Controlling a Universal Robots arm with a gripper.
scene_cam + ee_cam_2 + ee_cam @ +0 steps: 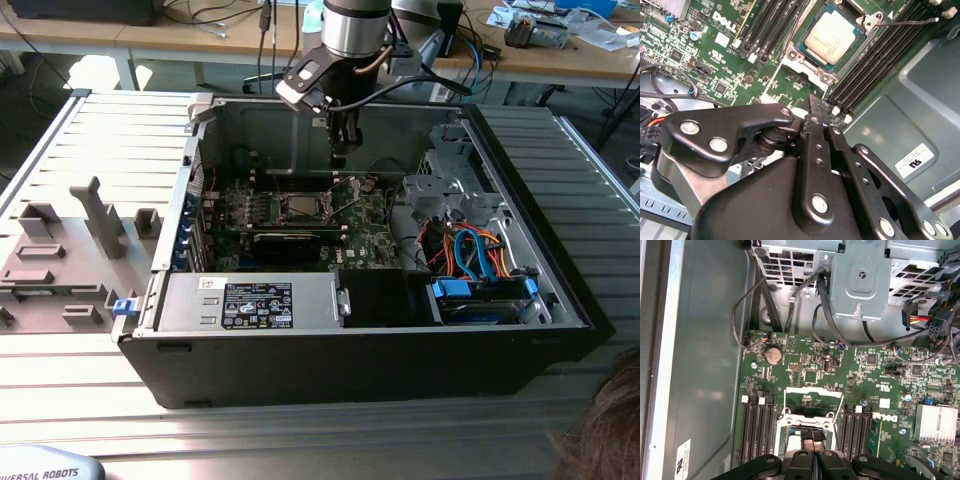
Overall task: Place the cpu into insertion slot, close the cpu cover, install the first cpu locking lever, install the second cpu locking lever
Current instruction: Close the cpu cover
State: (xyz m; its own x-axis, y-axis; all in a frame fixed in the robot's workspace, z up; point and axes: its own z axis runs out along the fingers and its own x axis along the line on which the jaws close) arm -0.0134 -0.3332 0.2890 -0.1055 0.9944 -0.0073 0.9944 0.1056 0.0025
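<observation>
CPU: the small flat square chip with the silver-grey metal top point(832, 40) lies flat in the insertion socket, green edge showing evenly on the sides in view. Placement looks done.

Cover: the thin silvery metal square frame with the open centre point(812, 416) is swung up off the socket on its hinge, not yet down over the chip. A thin grey wire locking lever point(910, 21) lies out across the black memory slots point(880, 55), not latched.

Tool point(340, 152): black fingers pressed together, nothing between them. It hangs just above the socket, on the cover's side and apart from the chip.

Judged step in hand: closing the cover. To do it well:
- Push on the frame's free edge with the joined fingertips, and follow the hinge arc rather than driving straight down.
- Keep the tips off the chip's top and off the socket rim.
- Check that the lever is clear of the frame's path, so nothing is trapped under it.

Surroundings: green motherboard point(880, 385) inside the open black computer case point(560, 300), which sits on the slatted metal tabletop point(100, 130).
</observation>
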